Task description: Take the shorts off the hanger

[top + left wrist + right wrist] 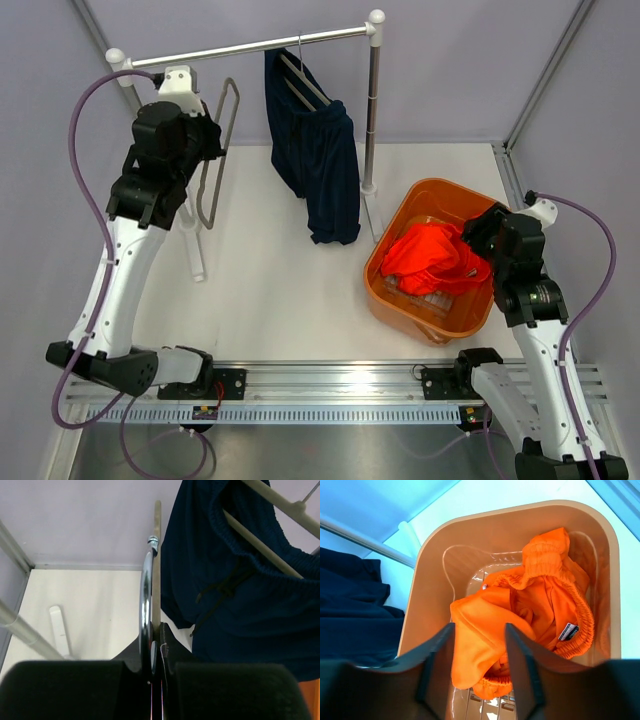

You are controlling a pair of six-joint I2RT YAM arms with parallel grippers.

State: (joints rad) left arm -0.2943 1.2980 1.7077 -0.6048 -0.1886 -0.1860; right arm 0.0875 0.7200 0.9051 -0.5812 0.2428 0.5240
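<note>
Shorts, navy: hung by the waistband on a hanger, legs drooping toward the white bench. The hanger's hook is over the rail. Drawstring dangles at the front. Not yet off the hanger.

Rack: its rail runs along the far edge, from the far-left corner to an upright post right of centre. The shorts sit just left of that post.

Basket, orange plastic: toward the right edge, near side of the post, well apart from the hanging shorts' waistband.

Orange shorts: crumpled inside the basket, elastic waistband up, a white label showing.

Spare hanger: near the far-left corner, standing roughly upright with nothing on it. The wrist view shows a chrome curve and a pale bar behind it.

Left gripper: raised at the far-left corner, fingers pinched tight on the spare hanger's chrome part. The navy shorts are just to its right, not touched.

Right gripper: above the basket, fingers spread wide with orange cloth showing between them. Cannot tell whether they touch the cloth.
</note>
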